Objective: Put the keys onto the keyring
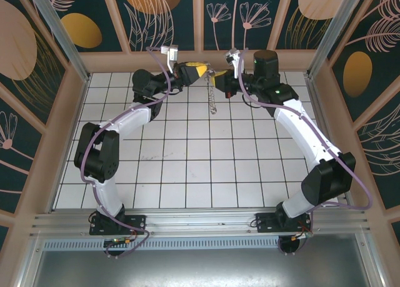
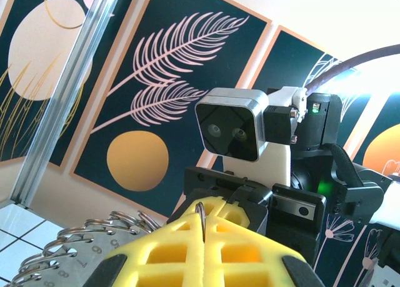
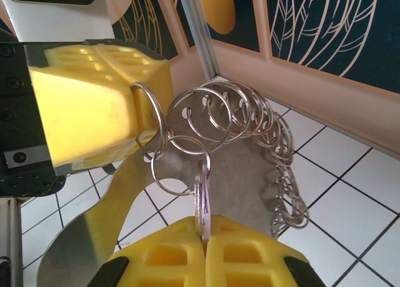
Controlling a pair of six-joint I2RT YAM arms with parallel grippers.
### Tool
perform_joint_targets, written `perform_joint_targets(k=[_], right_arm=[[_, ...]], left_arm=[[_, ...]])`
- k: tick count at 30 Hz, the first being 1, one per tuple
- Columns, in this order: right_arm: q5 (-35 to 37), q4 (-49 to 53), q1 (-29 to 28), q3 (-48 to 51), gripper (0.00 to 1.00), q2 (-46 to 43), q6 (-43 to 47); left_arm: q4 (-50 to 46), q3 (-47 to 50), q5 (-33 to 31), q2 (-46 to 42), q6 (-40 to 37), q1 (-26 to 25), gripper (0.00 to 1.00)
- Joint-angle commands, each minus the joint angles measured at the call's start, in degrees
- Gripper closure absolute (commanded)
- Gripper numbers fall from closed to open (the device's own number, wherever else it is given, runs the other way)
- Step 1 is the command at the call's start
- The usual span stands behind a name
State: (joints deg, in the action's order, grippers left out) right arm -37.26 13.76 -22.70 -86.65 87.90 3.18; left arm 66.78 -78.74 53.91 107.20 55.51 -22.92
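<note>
1. Table (image 1: pixel 187 168), white tiled, is lying inside patterned walls; both arms are reaching across it to its far edge.
2. Left arm (image 1: pixel 125 121) and right arm (image 1: pixel 300 127) are meeting tip to tip above the far middle tiles.
3. Left gripper (image 2: pixel 201 219), with yellow fingers, is pressing its jaws together on a thin silvery ring that is poking out at the seam.
4. Right gripper (image 3: pixel 205 232), also with yellow fingers, is clamping the key edge-on, jaws tight against it.
5. Keyring (image 3: pixel 247 174) is showing as a flat grey metal plate with a row of split rings (image 3: pixel 275 143) threaded through holes along its edge. It is hanging in the air between the two grippers, and in the top view its rings are dangling toward the tiles.
6. Key (image 3: pixel 202 202), with a pale lilac head, is standing upright out of the right fingertips. Its head is touching one split ring just beside the left fingers, and whether it is threaded cannot be told.
</note>
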Motion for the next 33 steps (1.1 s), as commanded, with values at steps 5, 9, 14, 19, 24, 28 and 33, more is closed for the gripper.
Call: perform_joint_targets(k=[5, 9, 14, 19, 24, 28, 33], right_arm=[[5.0, 3.3, 0.6, -5.3, 1.00, -0.2, 2.9], [5.4, 4.7, 0.5, -7.4, 1.00, 0.9, 3.7], [5.9, 5.7, 0.5, -8.8, 1.00, 1.5, 4.4], [6.5, 6.8, 0.3, -10.0, 1.00, 2.1, 5.1], [7.1, 7.7, 0.0, -11.1, 1.00, 3.0, 5.8], [8.6, 8.8, -0.6, -12.0, 1.00, 3.9, 6.7], [9.8, 9.8, -1.1, -13.0, 1.00, 4.8, 7.4]], left_arm=[[2.8, -0.6, 0.2, -1.9, -2.0, 0.2, 1.00], [0.9, -0.4, 0.1, -2.3, -3.7, 0.2, 1.00], [-3.6, -0.7, -0.2, -3.1, -7.4, 0.2, 1.00], [-12.1, -1.9, -0.2, -4.2, -14.4, 0.0, 1.00], [-20.4, -3.4, -0.5, -5.0, -21.0, -0.2, 1.00], [-26.6, -4.9, -0.7, -5.4, -26.0, -0.5, 1.00], [-32.6, -6.6, -1.1, -5.3, -30.7, -0.9, 1.00]])
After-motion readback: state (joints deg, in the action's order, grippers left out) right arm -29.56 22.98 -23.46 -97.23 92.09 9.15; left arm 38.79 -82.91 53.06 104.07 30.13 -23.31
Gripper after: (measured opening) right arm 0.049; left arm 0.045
